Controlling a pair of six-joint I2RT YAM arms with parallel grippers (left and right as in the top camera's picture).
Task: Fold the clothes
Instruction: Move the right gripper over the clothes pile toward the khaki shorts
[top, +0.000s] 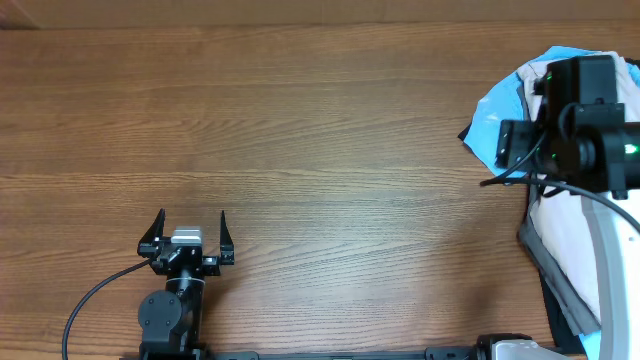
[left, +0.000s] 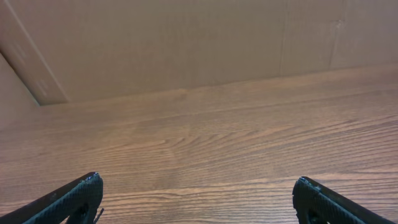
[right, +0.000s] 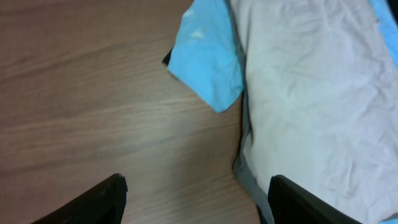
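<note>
Visibly, cream shorts (right: 311, 93) overlie a blue shirt (right: 205, 62).

cream shorts (right: 311, 106), light blue shirt (right: 206, 62) (woodgrain table (right: 81, 93)).

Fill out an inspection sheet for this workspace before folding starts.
Surface: wooden table, mostly bare wood.
Job's things: cream shorts, crumpled on a pile at the right edge, not folded.
Clutter: light blue shirt and grey garment sticking out from under the shorts.
Grippers: left gripper open over bare wood; right gripper open above the pile's edge, holding nothing.
Cables: black cable at the left arm; second cable at the right arm.
Surroundings: beige wall behind the table.
</note>
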